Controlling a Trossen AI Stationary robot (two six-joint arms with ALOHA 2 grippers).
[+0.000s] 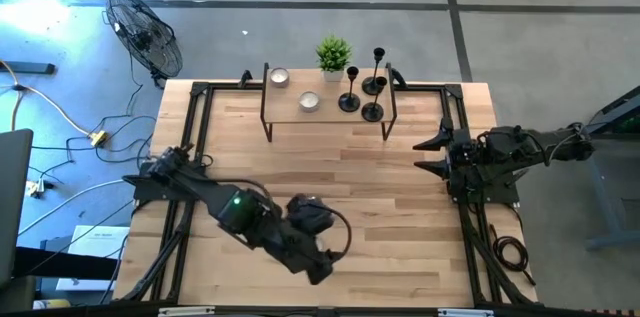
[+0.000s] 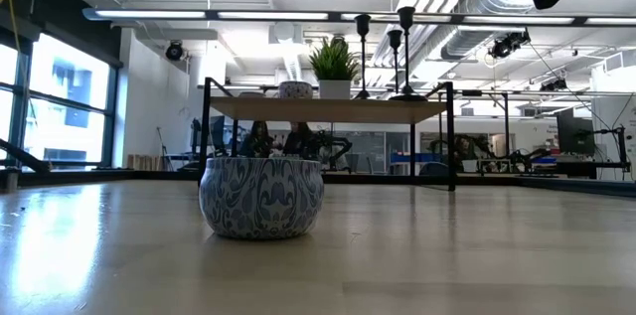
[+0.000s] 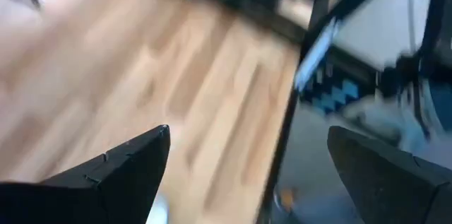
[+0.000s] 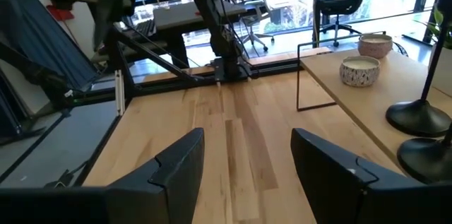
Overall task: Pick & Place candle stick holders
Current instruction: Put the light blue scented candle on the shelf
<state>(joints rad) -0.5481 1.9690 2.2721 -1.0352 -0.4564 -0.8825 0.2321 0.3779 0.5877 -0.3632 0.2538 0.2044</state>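
Three black candle stick holders (image 1: pixel 362 89) stand on their round bases on a low wooden shelf (image 1: pixel 330 115) at the table's far edge. The low view shows their stems (image 2: pixel 396 52), and the right wrist view shows two bases (image 4: pixel 419 116). My left gripper (image 3: pixel 247 157) hovers open over the table's near middle, far from the holders, with nothing between its fingers. My right gripper (image 1: pixel 422 155) waits open and empty at the table's right side, pointing toward the table's left (image 4: pixel 247 155).
On the shelf there are also two white candles (image 1: pixel 278 77) (image 1: pixel 309 101) and a green potted plant (image 1: pixel 333 54). A blue-and-white patterned tin (image 2: pixel 261 196) sits on the table near the front. A fan (image 1: pixel 145 32) and cables lie on the floor at the far left.
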